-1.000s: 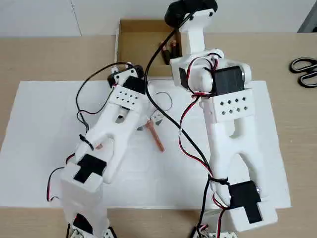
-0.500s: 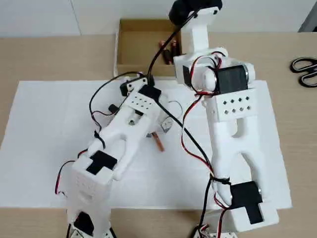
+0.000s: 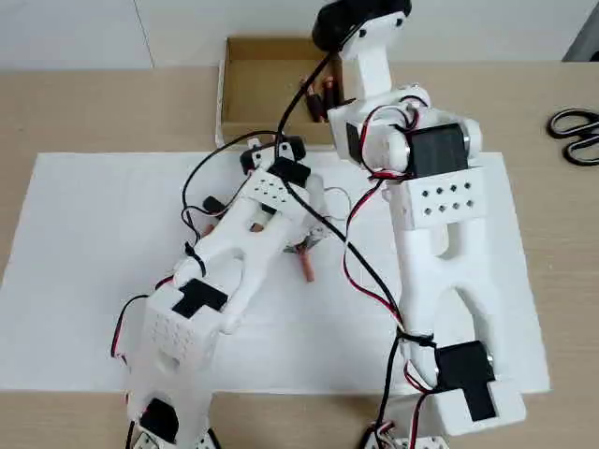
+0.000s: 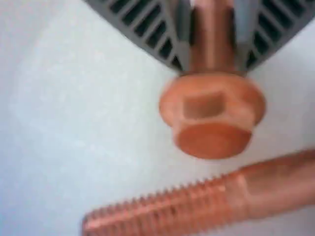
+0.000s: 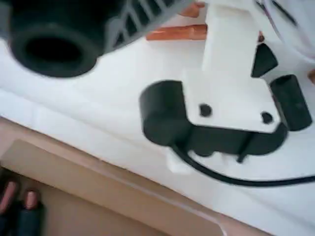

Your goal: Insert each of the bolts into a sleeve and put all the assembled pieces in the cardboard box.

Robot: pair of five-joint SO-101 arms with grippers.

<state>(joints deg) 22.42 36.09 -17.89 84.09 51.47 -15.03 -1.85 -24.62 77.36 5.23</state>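
Observation:
My left gripper (image 4: 211,54) is shut on a copper bolt (image 4: 211,115), gripping the shaft so the flanged head faces the camera. A second copper bolt (image 4: 206,204) lies on the white paper just beside it. From above, the left gripper (image 3: 304,236) sits mid-paper with the held bolt (image 3: 305,267) at its tip. My right gripper (image 5: 93,29) holds a black sleeve (image 5: 49,44) above the paper's far edge, near the cardboard box (image 3: 257,89). Assembled pieces (image 3: 321,94) lie in the box's right end.
The right arm (image 3: 430,187) stretches up the paper's right side, its wrist over the box corner. The left arm's wrist (image 5: 231,98) is close under the right wrist camera. Cables (image 3: 356,253) trail between the arms. Scissors (image 3: 576,131) lie at the table's far right.
The left arm has swung right across the paper toward the right arm, and its gripper now stands beside the loose bolt. The right arm has hardly moved.

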